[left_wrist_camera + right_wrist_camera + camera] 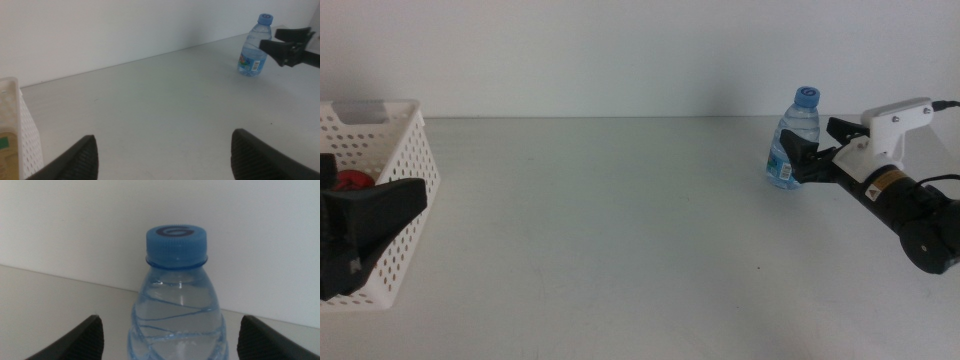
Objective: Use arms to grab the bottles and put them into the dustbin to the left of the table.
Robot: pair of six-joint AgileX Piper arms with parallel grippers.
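The small clear-blue plastic water bottle with a blue cap (797,138) stands upright on the plain pale grey-white tabletop (620,230), far to the right and well apart from the white perforated plastic basket (405,190) at the left edge. The right gripper (812,152) has its dark jaws spread wide, one on each side of the bottle's body; in the right wrist view the bottle (176,300) sits centred between them, with clear space either side, so nothing is clamped yet. The left gripper (365,225) waits beside the basket, its jaws also wide and empty. Something red (355,180) lies inside the basket, probably a can, though it is mostly hidden.

The step in hand looks like the grasp on this last standing bottle. To do it well, the jaws should close squarely on the body below the shoulder, not on the tapering neck, where a thin, light bottle could slip upward or tip. A gentle, even squeeze suits the soft plastic, and the bottle should stay centred until both jaws touch.
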